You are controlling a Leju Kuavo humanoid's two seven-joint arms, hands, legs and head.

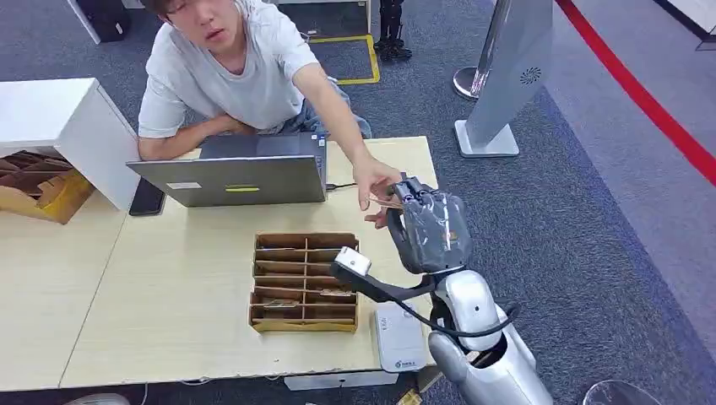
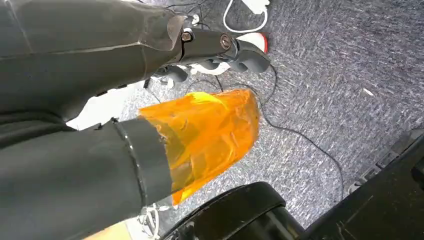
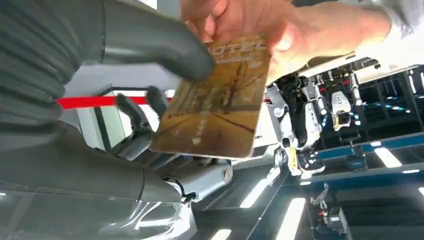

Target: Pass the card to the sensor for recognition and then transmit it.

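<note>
The robot's right hand [image 1: 429, 228] is raised above the far right corner of the pale wooden table [image 1: 169, 295], wrapped in a grey cover, and it has hold of the hotel key card [image 3: 216, 100]: in the right wrist view the thick grey thumb [image 3: 165, 45] lies over one face of the gold-brown card near its printed end, with the darker fingers [image 3: 137, 107] behind the other face. The person's hand [image 1: 377, 186], reaching across from behind the open grey laptop [image 1: 241, 177], pinches the same card at its far end, so the card sits between the two hands with both touching it. In the head view the card shows as a thin sliver [image 1: 387, 202] just at the meeting of the person's fingers and the robot's hand. On the table below lies the white card reader [image 1: 398, 337] near the front edge, just beside a brown cardboard divider tray [image 1: 302, 283]. The left hand [image 2: 215, 55] hangs over grey carpet [image 2: 340, 75] strewn with cables; its dark fingers are open and hold nothing.
</note>
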